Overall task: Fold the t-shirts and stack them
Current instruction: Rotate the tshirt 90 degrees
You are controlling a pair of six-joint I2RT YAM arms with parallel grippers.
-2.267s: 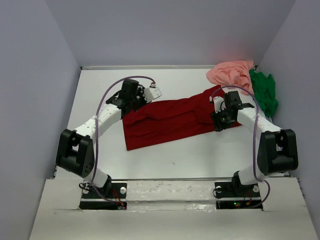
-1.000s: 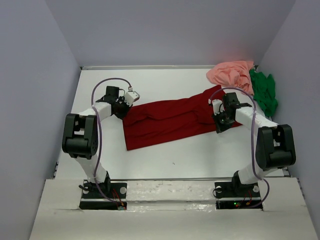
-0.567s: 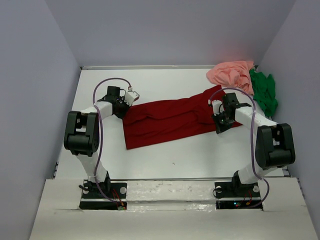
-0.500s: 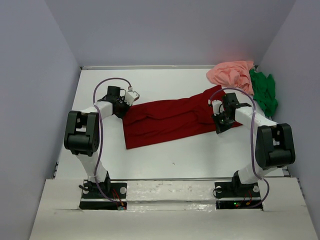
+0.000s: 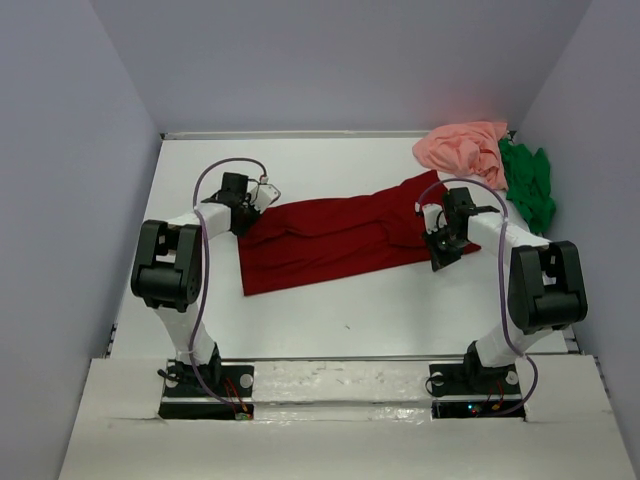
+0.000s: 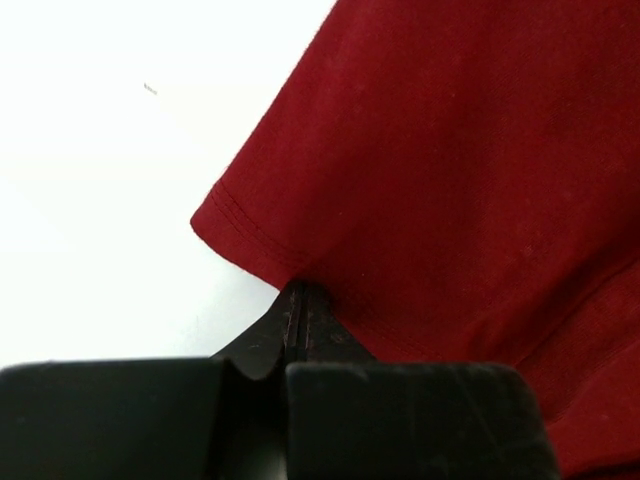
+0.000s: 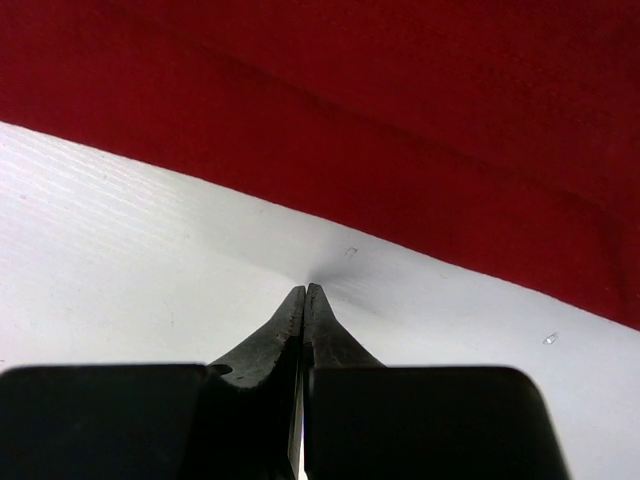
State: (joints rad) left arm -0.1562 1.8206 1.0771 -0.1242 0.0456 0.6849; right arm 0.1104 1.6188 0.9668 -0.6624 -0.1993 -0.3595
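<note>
The dark red t-shirt [image 5: 340,240] lies spread lengthwise across the middle of the white table. My left gripper [image 5: 246,220] sits at its upper left corner. In the left wrist view this gripper [image 6: 297,292] is shut on the hem of the dark red t-shirt [image 6: 450,150]. My right gripper [image 5: 438,256] rests at the shirt's right end. In the right wrist view it [image 7: 304,290] is shut with its tips on bare table, just short of the red edge [image 7: 400,100]. The salmon pink t-shirt [image 5: 465,147] and the bright green t-shirt [image 5: 528,185] lie crumpled at the back right.
Grey walls close in the table [image 5: 330,320] on the left, back and right. The two crumpled shirts fill the back right corner, close behind the right arm.
My left gripper has closed on the red shirt's hem, and the shirt's left end has shifted a little to the left. The right arm has barely moved.
</note>
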